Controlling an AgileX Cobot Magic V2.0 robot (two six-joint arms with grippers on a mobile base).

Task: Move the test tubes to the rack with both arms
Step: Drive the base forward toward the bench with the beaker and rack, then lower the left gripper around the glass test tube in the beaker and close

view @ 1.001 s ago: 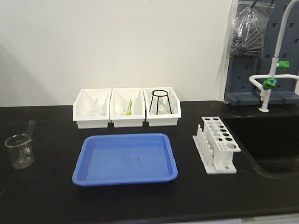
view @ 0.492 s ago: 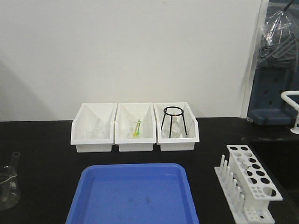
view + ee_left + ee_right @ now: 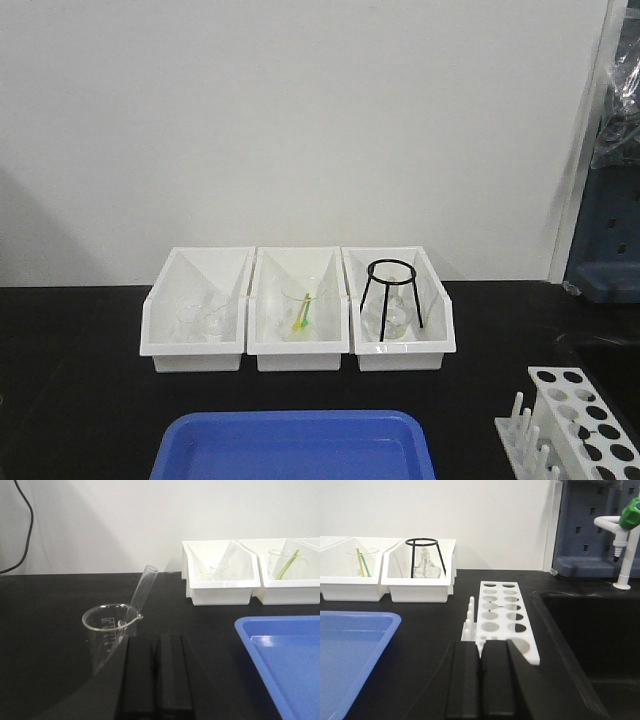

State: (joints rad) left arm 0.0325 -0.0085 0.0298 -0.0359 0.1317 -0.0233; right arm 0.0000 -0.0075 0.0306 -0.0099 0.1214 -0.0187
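Observation:
A slim clear test tube (image 3: 142, 589) leans in a clear glass beaker (image 3: 110, 630) on the black counter, just ahead and left of my left gripper (image 3: 157, 642), whose black jaws are shut and empty. The white rack (image 3: 502, 612) with round holes and pegs stands just ahead of my right gripper (image 3: 480, 647), also shut and empty. The rack's holes hold no tube. In the front view only a corner of the rack (image 3: 580, 420) shows at the lower right; the beaker and both grippers are out of that view.
Three white bins (image 3: 297, 320) stand in a row at the back; one holds a black wire stand (image 3: 392, 295) over a flask. A blue tray (image 3: 295, 445) lies at front centre. A black sink (image 3: 592, 630) and a white tap (image 3: 625, 545) are right of the rack.
The front view has tilted upward and shifted: bins, tray and rack slid down and right in the picture, and the beaker with its tube left the view at the left.

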